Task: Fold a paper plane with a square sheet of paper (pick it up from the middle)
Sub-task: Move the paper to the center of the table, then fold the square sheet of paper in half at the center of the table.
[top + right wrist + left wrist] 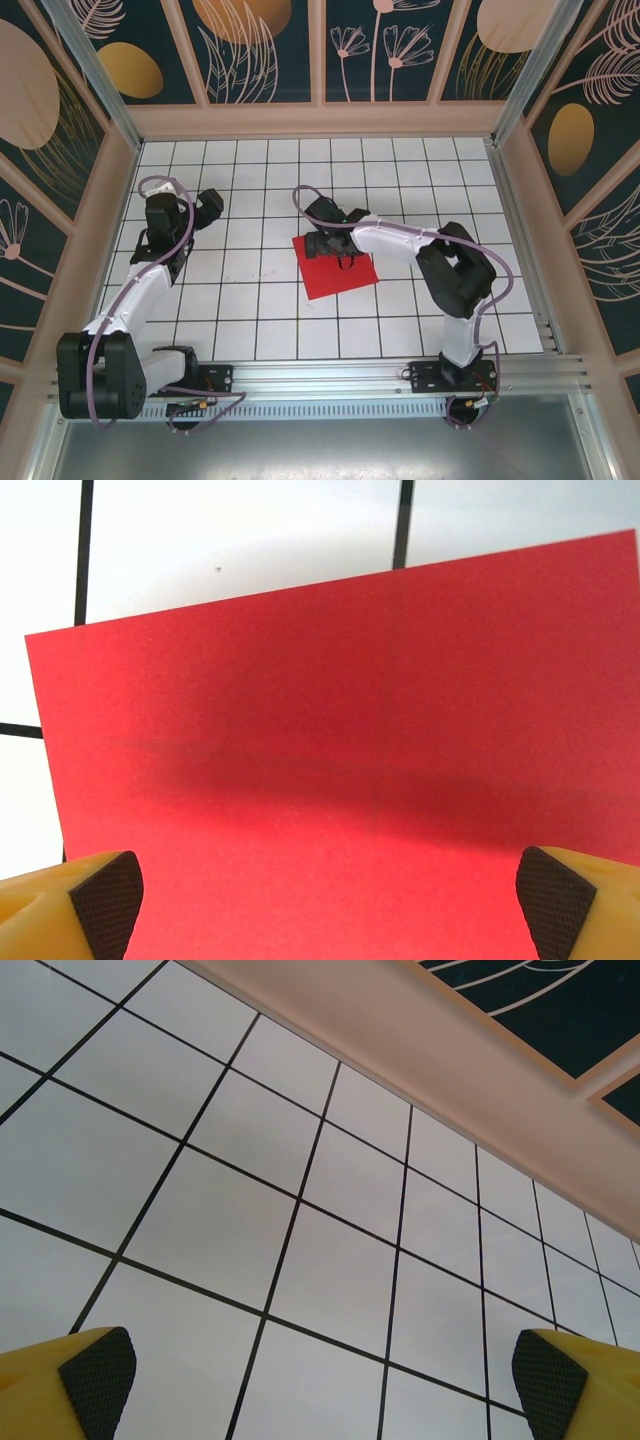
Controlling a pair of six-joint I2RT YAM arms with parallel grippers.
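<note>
near the middle of the white grid-tiled table [240, 300], the square sheet of paper [338, 268] lies flat, bright red, turned a little against the grid lines. right gripper [330, 243] sits over the sheet's far edge, its arm reaching in from the right. seen from its own wrist, the jaws stand wide apart, black pads [105, 900] low over the square sheet of paper [340, 760], nothing pinched between them. whether the pads touch the sheet, cannot tell. left gripper [207, 205] is well apart from the paper, off to the left over bare tiles, jaws likewise spread and empty. progress, as judged: barely begun. the sheet looks unfolded, corners down. a faint line down it may be a crease or only shadow, too slight to say. no dart shape yet. left to do: take the sheet up from its middle, then every fold after that.
</note>
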